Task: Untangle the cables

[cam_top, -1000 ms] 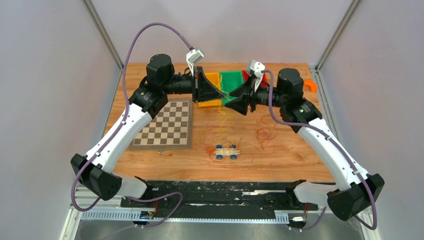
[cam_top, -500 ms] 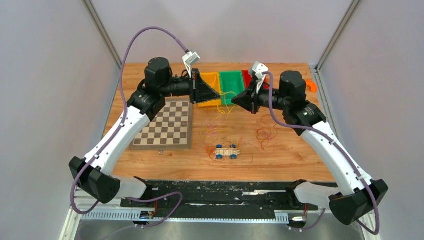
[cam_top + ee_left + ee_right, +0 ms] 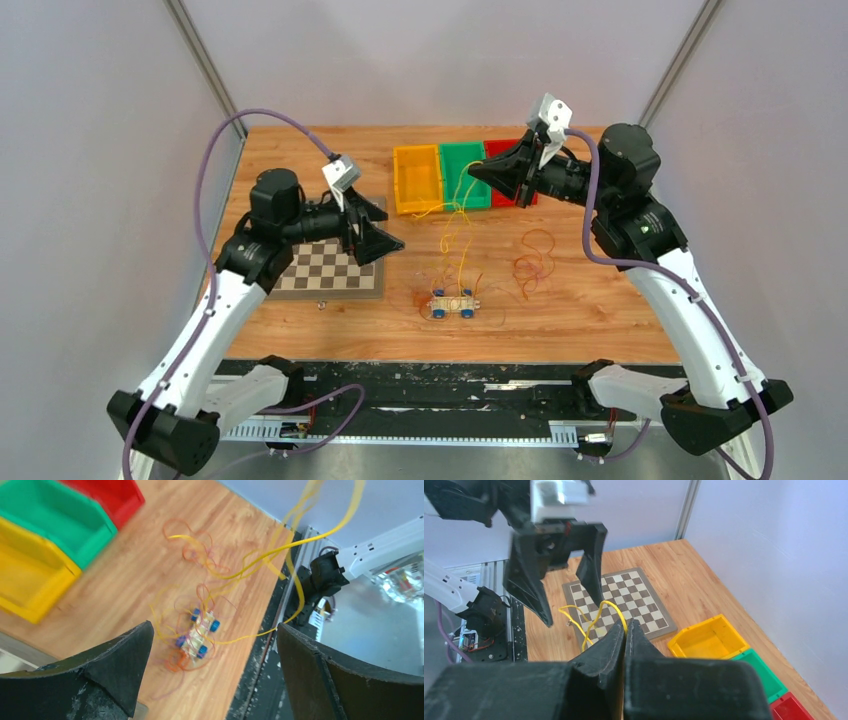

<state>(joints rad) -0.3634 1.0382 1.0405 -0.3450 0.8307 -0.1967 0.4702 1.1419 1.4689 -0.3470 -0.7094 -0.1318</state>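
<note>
the wooden desk (image 3: 600,320) carries everything here. a chessboard (image 3: 320,275) lies by its left edge. three bins sit side by side along the far edge, yellow bin (image 3: 417,182), green bin (image 3: 452,195) and red bin (image 3: 107,495), left to right, the red one partly hidden behind the right arm.

the left claw (image 3: 392,228) hovers over the right edge of the chessboard with its jaws spread wide, and it has hold of nothing. the yellow strands that cross its wrist view hang out ahead of its fingers, apart from them.

the right claw (image 3: 470,171) is raised over the green bin near the far edge. its jaws are pressed together, pinching a yellow cable (image 3: 610,602) right at the tips. from there we see the strand drop in loose curves toward the middle of the desk.

a small wooden cart (image 3: 453,305) with blue wheels stands near the middle, a little toward the near edge. yellow and thin reddish strands curl over and around it. we cannot tell whether they are caught on it.

a separate bunch of orange and red loops (image 3: 533,262) lies flat on the wood to the right of the cart, apart from it.
</note>
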